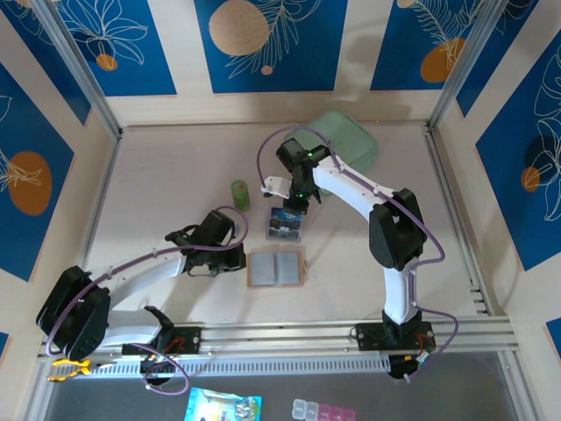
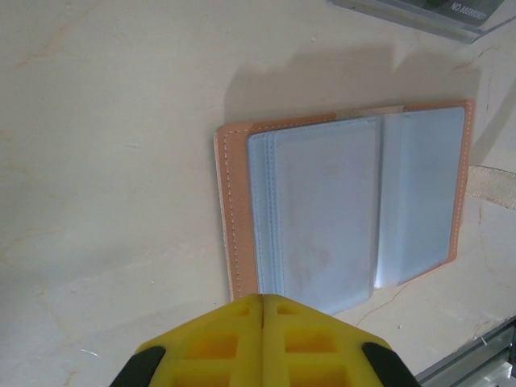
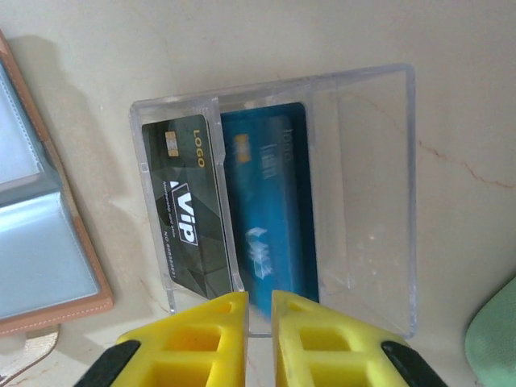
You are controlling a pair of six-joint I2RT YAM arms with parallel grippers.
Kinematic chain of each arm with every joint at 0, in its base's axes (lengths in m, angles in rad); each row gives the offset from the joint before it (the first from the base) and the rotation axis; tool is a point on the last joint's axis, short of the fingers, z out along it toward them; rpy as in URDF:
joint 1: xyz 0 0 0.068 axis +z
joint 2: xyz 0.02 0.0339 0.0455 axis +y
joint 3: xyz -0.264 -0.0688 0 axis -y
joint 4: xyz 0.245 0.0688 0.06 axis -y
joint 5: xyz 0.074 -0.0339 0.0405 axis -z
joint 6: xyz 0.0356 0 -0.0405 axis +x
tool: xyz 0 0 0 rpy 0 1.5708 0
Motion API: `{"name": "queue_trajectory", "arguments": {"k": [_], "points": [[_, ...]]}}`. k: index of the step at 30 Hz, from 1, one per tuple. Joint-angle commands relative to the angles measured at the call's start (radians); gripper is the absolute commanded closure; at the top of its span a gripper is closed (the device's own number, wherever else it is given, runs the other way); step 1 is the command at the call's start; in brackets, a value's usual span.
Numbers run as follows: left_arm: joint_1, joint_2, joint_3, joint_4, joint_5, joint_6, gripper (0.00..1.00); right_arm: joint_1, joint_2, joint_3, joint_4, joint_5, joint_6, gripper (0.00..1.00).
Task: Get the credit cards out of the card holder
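Right wrist view is showing the right gripper (image 3: 258, 313) hanging just over the near edge of the clear box (image 3: 375, 121). Its yellow jaws are standing apart by a narrow slit and are gripping nothing. The credit cards are lying flat inside this box: the dark card (image 3: 187, 211) in the left compartment and the blue card (image 3: 270, 205) in the middle one, its near end just under the jaws.

I am judging that the claw is getting ready to grasp this blue card. It should be opening a little more and going straight down, not sideways; otherwise a finger is risking to drag the card or push the light box.

The card holder (image 2: 239, 210) is lying open on the table (image 2: 105, 161), just beside the box. Its grey-blue sleeves are looking pale, and whether a card is hiding inside I cannot tell. The left gripper (image 2: 263, 322) is hovering near its tan edge, with jaws pressed fully together and empty. It is well placed for pinning the holder down.
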Motion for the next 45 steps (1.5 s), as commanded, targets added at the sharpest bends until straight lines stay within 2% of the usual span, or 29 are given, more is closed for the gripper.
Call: {"name": "queue_trajectory", "arguments": {"k": [1,6,11,16,20,23,29,32,35,37,45], "points": [[0.012,-0.012,-0.014,-0.011,0.012,0.015,0.98,0.001,-0.017,0.008,-0.001,0.007,0.01,0.82],[0.012,0.005,-0.017,0.017,0.033,0.01,0.97,0.007,-0.078,-0.037,0.04,0.0,0.065,0.82],[0.012,0.035,-0.02,0.054,0.055,0.001,0.98,0.017,-0.159,-0.121,0.126,-0.055,0.226,0.82],[0.011,0.072,-0.029,0.106,0.08,-0.008,0.98,0.036,-0.256,-0.282,0.286,-0.152,0.52,0.82],[0.012,0.094,-0.035,0.129,0.09,-0.013,1.0,0.083,-0.334,-0.429,0.424,-0.182,0.761,0.83],[0.011,0.105,-0.04,0.139,0.094,-0.014,1.0,0.114,-0.368,-0.503,0.459,-0.211,0.956,0.88],[0.003,0.124,-0.074,0.186,0.114,-0.036,1.0,0.164,-0.413,-0.644,0.534,-0.287,1.296,0.89],[-0.004,0.13,-0.082,0.178,0.105,-0.033,1.0,0.182,-0.411,-0.699,0.575,-0.338,1.358,0.87],[-0.004,0.13,-0.099,0.182,0.094,-0.034,1.0,0.2,-0.412,-0.742,0.61,-0.324,1.415,0.78],[-0.003,0.134,-0.108,0.197,0.101,-0.038,1.0,0.207,-0.404,-0.76,0.637,-0.33,1.442,0.75],[-0.003,0.14,-0.112,0.196,0.096,-0.035,1.0,0.225,-0.354,-0.76,0.69,-0.347,1.496,0.74]]}}
